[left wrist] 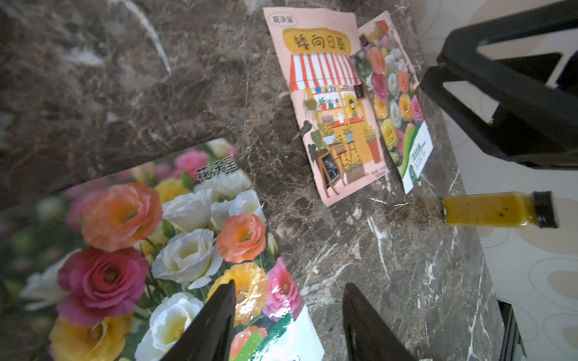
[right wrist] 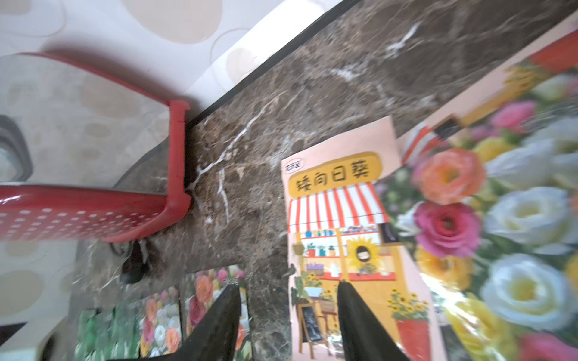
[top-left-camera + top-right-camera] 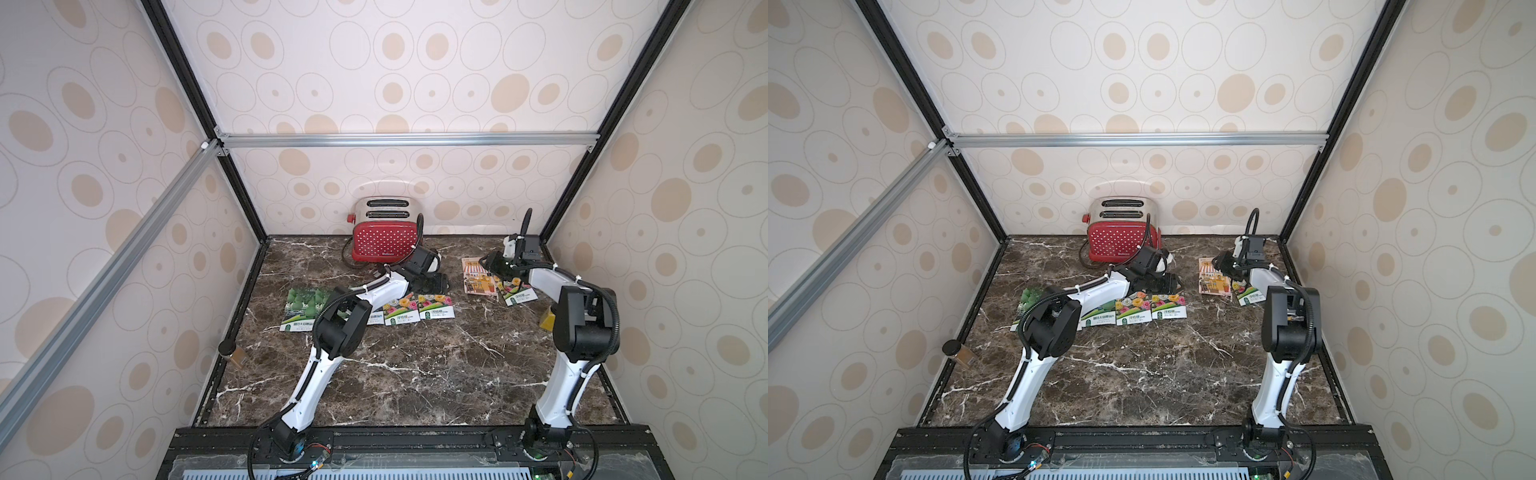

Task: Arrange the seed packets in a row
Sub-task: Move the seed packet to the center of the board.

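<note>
Across mid-table lie three green gourd packets [image 3: 305, 309], partly under my left arm, and two flower packets [image 3: 401, 313] [image 3: 435, 306]. At the back right a shop-print packet [image 3: 478, 276] lies beside a flower packet [image 3: 517, 291], which covers another shop packet [image 1: 383, 26]. My left gripper [image 1: 290, 285] is open just above the far corner of the row's right-hand flower packet [image 1: 175, 250], holding nothing. My right gripper [image 2: 288, 285] is open over the left edge of the shop packet [image 2: 337, 225], holding nothing.
A red dotted toaster [image 3: 384, 239] with its cord stands at the back wall, just behind my left wrist. A yellow jar [image 3: 547, 320] lies by the right wall behind my right arm. A brown jar [image 3: 232, 353] rests at the left edge.
</note>
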`<move>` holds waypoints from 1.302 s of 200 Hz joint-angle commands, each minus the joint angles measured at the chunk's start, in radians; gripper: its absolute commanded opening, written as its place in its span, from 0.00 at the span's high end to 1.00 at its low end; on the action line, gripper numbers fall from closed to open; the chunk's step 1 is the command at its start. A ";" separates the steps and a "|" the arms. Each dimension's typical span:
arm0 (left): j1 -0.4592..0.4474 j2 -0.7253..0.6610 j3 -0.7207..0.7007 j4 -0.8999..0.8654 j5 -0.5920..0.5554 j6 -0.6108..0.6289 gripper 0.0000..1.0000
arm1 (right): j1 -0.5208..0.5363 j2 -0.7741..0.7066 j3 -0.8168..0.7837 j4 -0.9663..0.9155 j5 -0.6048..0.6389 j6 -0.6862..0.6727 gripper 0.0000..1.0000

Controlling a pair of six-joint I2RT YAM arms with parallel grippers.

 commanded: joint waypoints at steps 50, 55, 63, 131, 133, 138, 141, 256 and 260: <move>-0.022 0.184 0.398 -0.055 0.120 0.033 0.43 | -0.070 0.209 0.348 -0.438 0.317 -0.043 0.45; -0.023 0.190 0.403 -0.046 0.128 0.032 0.42 | -0.073 0.225 0.369 -0.447 0.315 -0.041 0.45; -0.026 0.200 0.407 -0.034 0.135 0.031 0.42 | -0.076 0.256 0.410 -0.475 0.311 -0.039 0.45; -0.041 0.253 0.440 0.005 0.153 0.007 0.41 | -0.086 0.446 0.695 -0.728 0.280 -0.022 0.45; -0.041 0.255 0.441 0.006 0.153 0.006 0.41 | -0.086 0.450 0.699 -0.735 0.280 -0.023 0.45; -0.041 0.260 0.443 0.007 0.154 0.003 0.41 | -0.086 0.456 0.707 -0.749 0.278 -0.023 0.45; -0.042 0.260 0.444 0.007 0.155 0.003 0.40 | -0.085 0.459 0.707 -0.753 0.273 -0.024 0.45; -0.084 0.345 0.472 0.010 0.171 -0.034 0.40 | -0.051 0.255 0.278 -0.662 0.137 -0.009 0.45; -0.088 0.347 0.470 0.010 0.171 -0.035 0.40 | -0.050 0.245 0.264 -0.654 0.134 -0.008 0.45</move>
